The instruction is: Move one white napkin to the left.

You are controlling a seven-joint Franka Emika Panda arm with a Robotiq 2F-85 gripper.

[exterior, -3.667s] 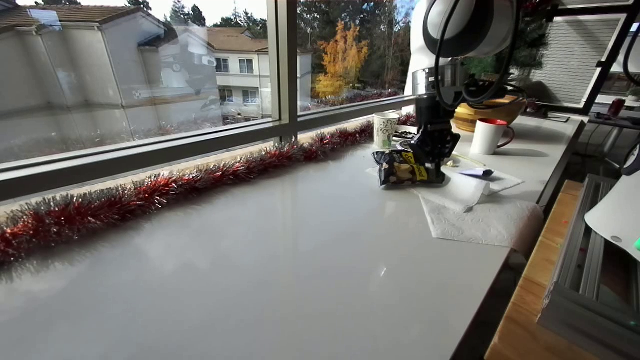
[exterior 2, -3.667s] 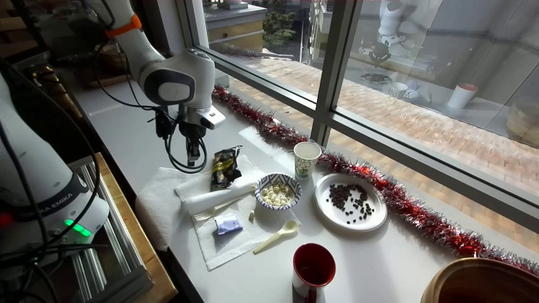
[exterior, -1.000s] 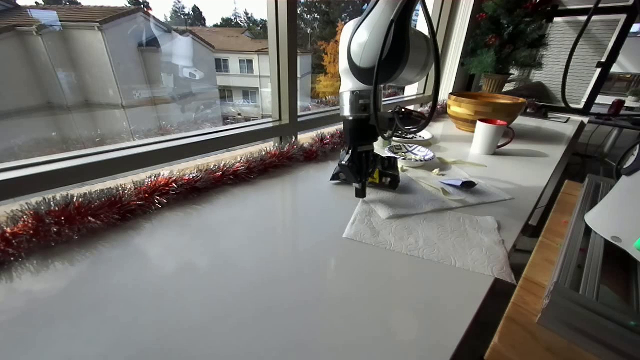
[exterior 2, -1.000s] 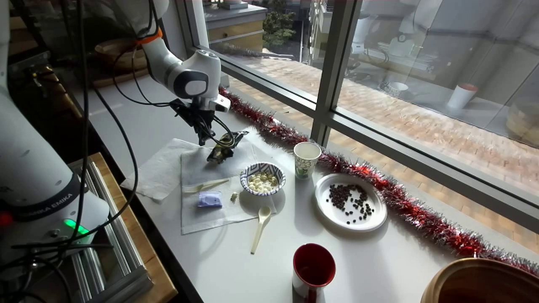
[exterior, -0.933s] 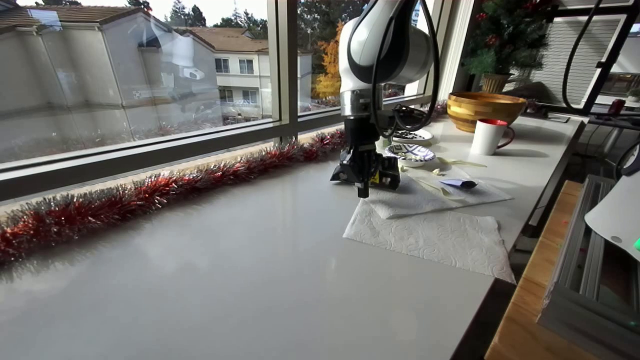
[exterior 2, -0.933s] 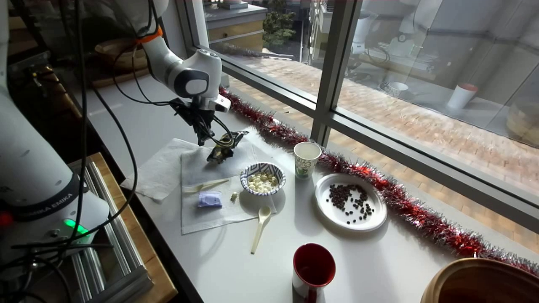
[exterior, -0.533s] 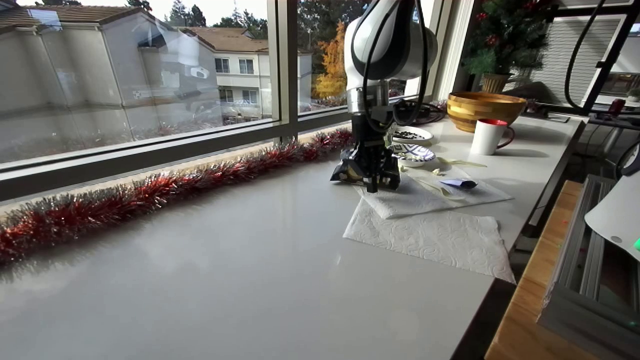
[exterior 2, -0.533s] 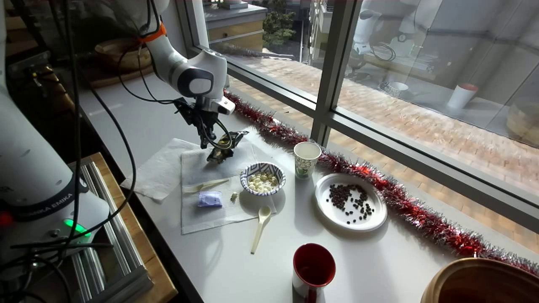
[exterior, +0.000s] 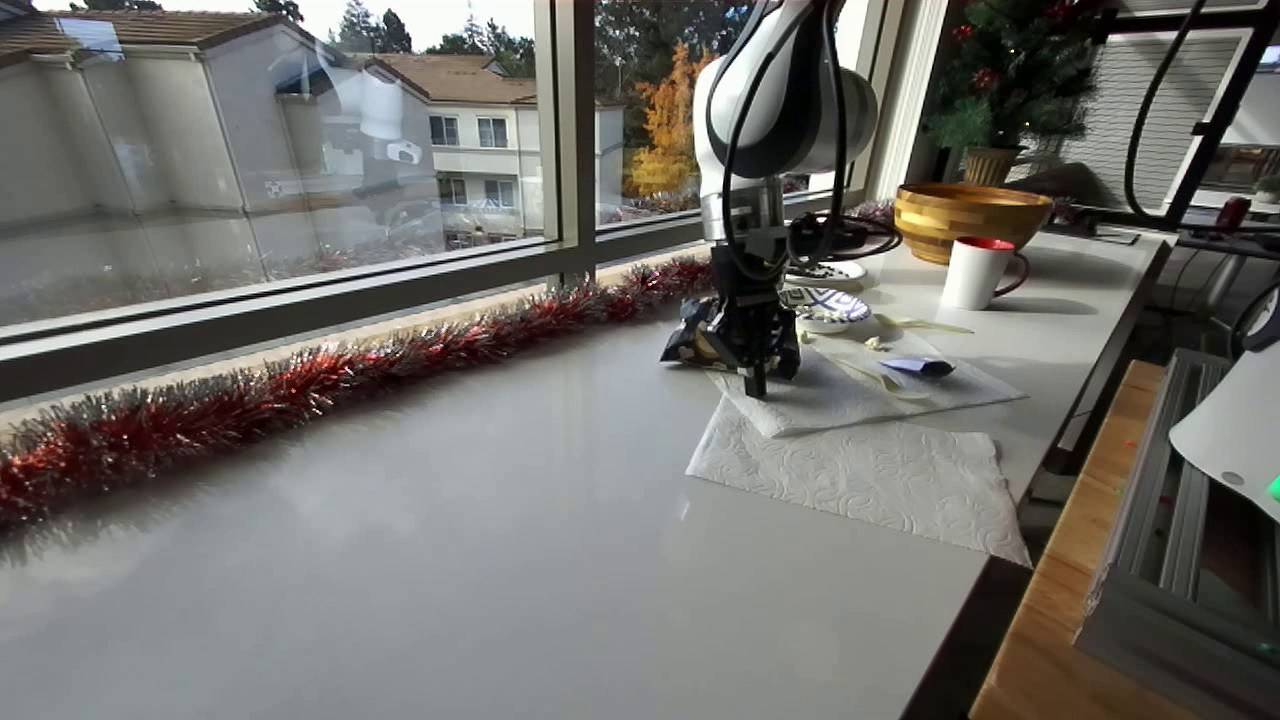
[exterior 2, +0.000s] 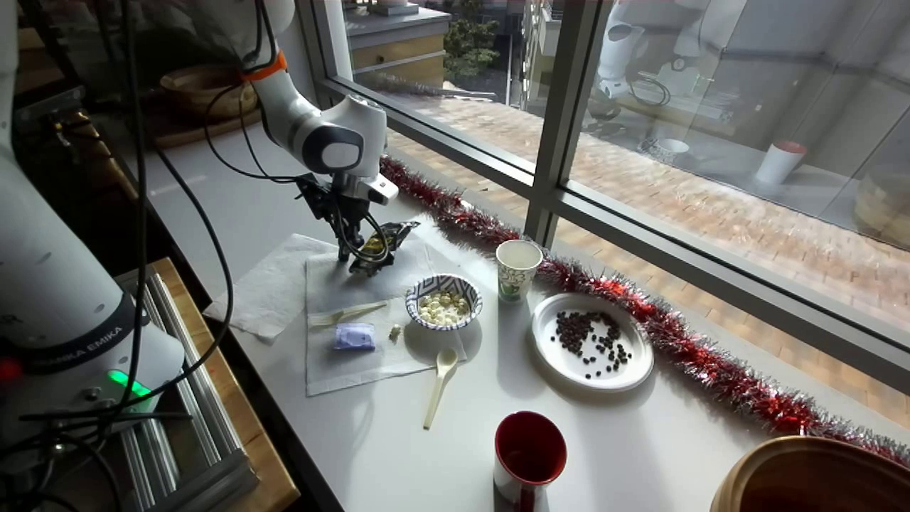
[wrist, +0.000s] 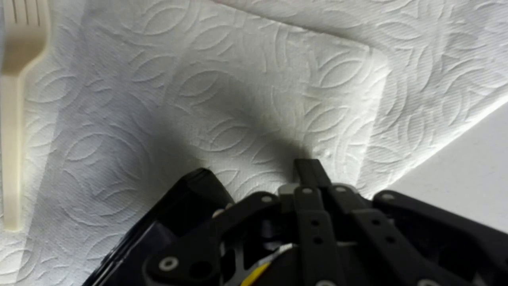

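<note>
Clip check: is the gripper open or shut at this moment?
Shut: in the wrist view, the gripper shows its fingers side by side, no gap visible between them.

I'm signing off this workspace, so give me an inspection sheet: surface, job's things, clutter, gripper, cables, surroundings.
Surface: white tabletop; cracks, nothing seen.
Job's things: upper napkin overlaps lower napkin, whose corner reaches the tabletop's edge.
Clutter: fork and purple packet on the upper napkin; also snack bag, popcorn bowl, spoon, paper cup, plate, mug.
Gripper: shut, over the upper napkin; contact, cannot tell.
Cables: black cables drape loosely beside the arm base.
Surroundings: tinsel, window frame, decorated tree, wooden bowl.
</note>
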